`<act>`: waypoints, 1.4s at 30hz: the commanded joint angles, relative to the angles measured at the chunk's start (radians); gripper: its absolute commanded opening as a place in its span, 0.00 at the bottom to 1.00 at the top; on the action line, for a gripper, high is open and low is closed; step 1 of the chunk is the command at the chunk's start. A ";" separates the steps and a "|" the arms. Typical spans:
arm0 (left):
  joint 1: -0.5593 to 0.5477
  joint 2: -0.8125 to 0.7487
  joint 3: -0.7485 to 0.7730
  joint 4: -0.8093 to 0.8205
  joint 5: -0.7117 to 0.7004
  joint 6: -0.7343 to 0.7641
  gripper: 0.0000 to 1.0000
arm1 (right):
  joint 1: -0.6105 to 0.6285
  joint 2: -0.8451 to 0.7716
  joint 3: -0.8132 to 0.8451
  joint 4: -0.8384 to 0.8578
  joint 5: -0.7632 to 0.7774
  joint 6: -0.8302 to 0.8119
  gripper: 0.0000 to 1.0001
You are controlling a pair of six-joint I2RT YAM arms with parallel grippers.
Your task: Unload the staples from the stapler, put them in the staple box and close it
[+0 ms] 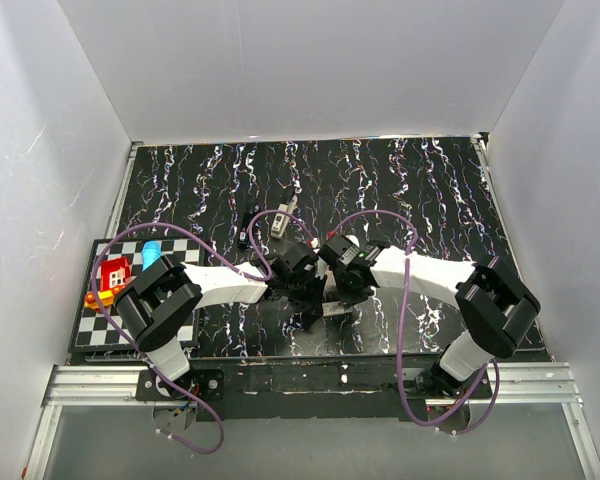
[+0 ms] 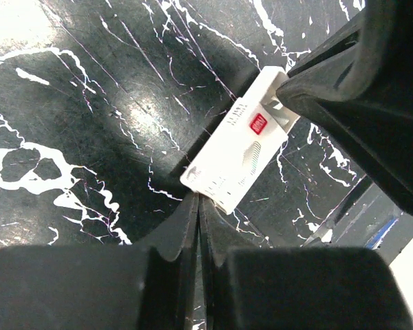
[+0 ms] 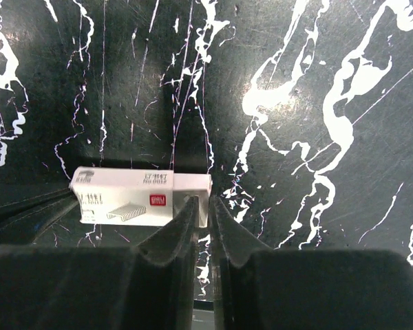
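A white staple box [image 2: 235,147] lies on the black marbled mat between both grippers; from above it is a pale strip [image 1: 335,307]. My left gripper [image 2: 198,197] is shut, its tips pinched on the box's near end. My right gripper [image 3: 202,201] stands at the other end, where the inner tray [image 3: 191,183] pokes out of the sleeve. Its fingers are a narrow gap apart around the tray's end. The stapler [image 1: 280,222] lies farther back on the mat, apart from both grippers, and neither wrist view shows it.
A checkered board [image 1: 105,325] at the left edge carries a red toy house [image 1: 114,270] and a blue cylinder [image 1: 151,251]. A small dark piece [image 1: 242,235] lies left of the stapler. White walls enclose the mat, and purple cables loop over both arms.
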 commanded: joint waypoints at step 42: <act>-0.014 -0.002 0.020 0.004 0.003 0.022 0.00 | -0.064 -0.077 -0.082 0.024 0.000 0.014 0.01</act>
